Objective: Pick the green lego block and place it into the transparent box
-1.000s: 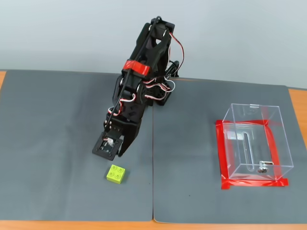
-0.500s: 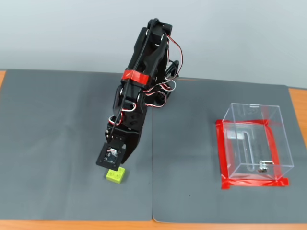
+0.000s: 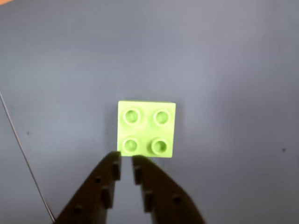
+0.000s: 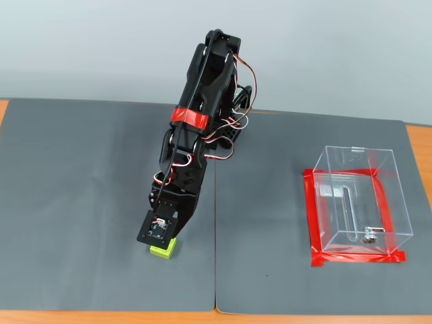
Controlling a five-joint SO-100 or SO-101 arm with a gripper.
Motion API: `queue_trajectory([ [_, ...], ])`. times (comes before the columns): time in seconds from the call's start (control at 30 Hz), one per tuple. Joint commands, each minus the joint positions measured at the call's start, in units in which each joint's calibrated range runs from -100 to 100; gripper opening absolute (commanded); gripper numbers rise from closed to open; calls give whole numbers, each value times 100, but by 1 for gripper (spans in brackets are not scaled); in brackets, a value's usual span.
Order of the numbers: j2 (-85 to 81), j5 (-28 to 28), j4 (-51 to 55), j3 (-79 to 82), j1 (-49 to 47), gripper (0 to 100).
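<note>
The green lego block lies studs-up on the grey mat, just beyond my fingertips in the wrist view. My gripper hovers over its near edge with the jaws almost together and nothing between them. In the fixed view the arm leans down left of centre, and the gripper sits right above the block, which peeks out beneath it. The transparent box stands empty at the right, with red tape around its foot, well apart from the gripper.
Two grey mats cover the table and meet at a seam just right of the block. Bare orange table edge shows at the right. The seam crosses the left of the wrist view.
</note>
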Motion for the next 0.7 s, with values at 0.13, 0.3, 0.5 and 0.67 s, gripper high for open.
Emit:
queue_trajectory([
  [0.13, 108, 20, -40, -304, -113, 25],
  [0.3, 202, 20, -84, -313, -143, 31],
  [0.5, 236, 20, -370, -295, -150, 36],
  [0.67, 507, 20, -596, -304, -150, 36],
])
